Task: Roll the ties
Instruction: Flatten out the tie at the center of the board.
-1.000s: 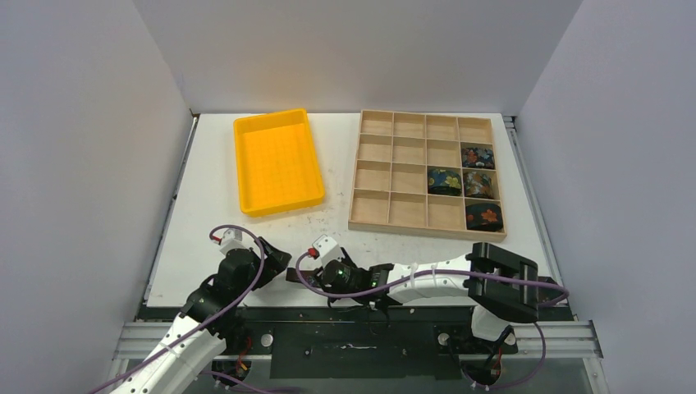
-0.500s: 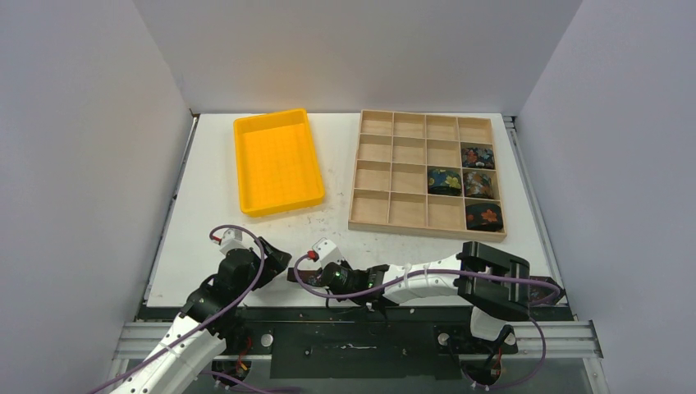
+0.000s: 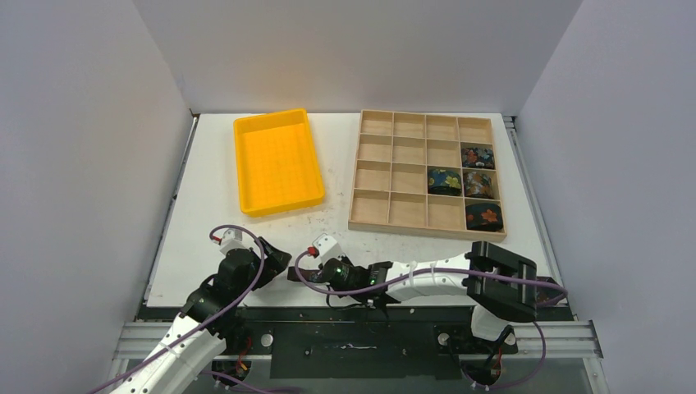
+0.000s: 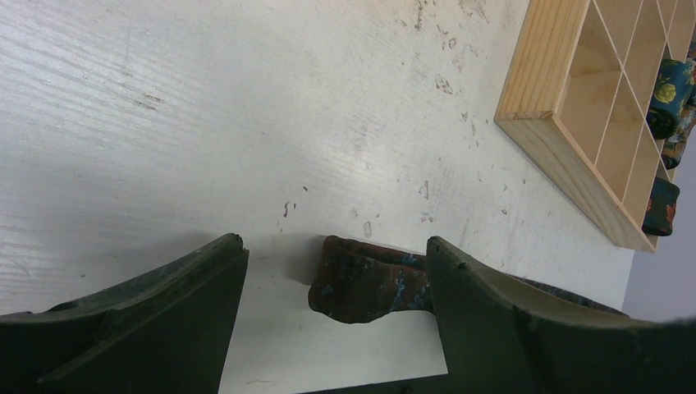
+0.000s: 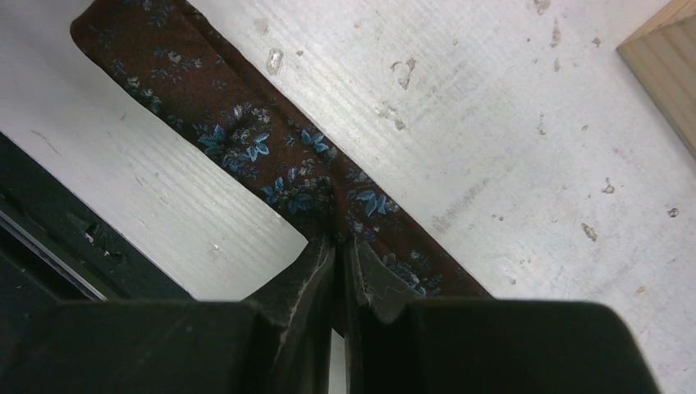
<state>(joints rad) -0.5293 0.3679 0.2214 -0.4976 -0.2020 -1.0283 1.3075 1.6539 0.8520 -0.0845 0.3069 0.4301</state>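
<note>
The tie point(image 5: 246, 139), dark brown with small blue flowers, lies flat as a narrow strip right along the near edge of the worktop point(image 3: 205, 205), with bare white surface stretching beyond it. The right gripper point(image 5: 338, 242) is pressed together, pinching the strip partway along. The left gripper point(image 4: 336, 246) stands spread, the tie's blunt end between its fingers. Farther back sit a yellow bin point(image 3: 243, 156) and a wooden divided tray point(image 3: 410, 229), with four coiled ties point(image 3: 478, 184) in its right-hand cells.

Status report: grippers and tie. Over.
Right gripper shut, pinching the flat brown tie. Left gripper open by the tie's end. Four rolled ties in the wooden tray. Nothing in the way.
</note>
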